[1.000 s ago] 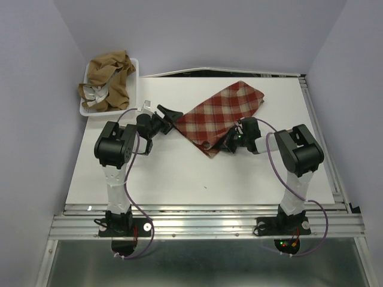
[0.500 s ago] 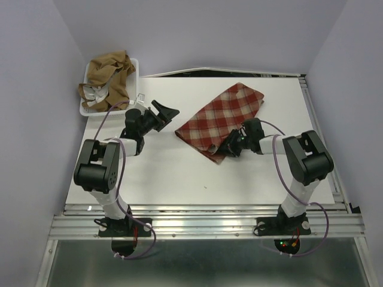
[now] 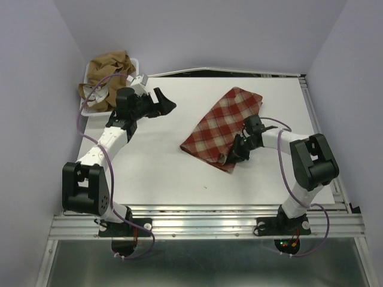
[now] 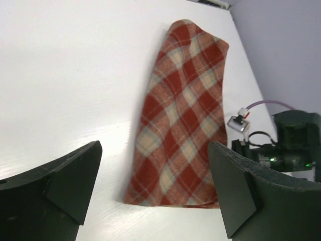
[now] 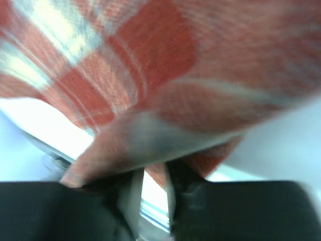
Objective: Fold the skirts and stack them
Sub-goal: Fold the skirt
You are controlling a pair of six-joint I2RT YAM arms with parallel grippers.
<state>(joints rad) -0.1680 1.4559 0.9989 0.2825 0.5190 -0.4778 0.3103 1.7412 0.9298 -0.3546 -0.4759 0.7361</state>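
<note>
The red-and-cream plaid skirt (image 3: 220, 127) lies folded as a long strip at mid-right of the table; it also shows in the left wrist view (image 4: 183, 115). My right gripper (image 3: 235, 151) is shut on the skirt's near right edge, and the cloth fills the right wrist view (image 5: 165, 75), pinched between the jaws. My left gripper (image 3: 165, 103) is open and empty, held above the table at the back left, well apart from the plaid skirt, with its fingers (image 4: 65, 186) spread wide. Tan-brown skirts (image 3: 109, 76) with white lining lie crumpled in the tray.
The white plastic tray (image 3: 85, 112) stands at the table's back left corner, just behind my left arm. Purple walls close in the left, back and right. A metal rail runs along the table's right edge (image 3: 317, 119). The right arm shows in the left wrist view (image 4: 293, 143).
My left gripper has risen away from the plaid skirt's left corner and swung back-left toward the tray, staying open. My right gripper has dragged the skirt a little rightward and nearer.
</note>
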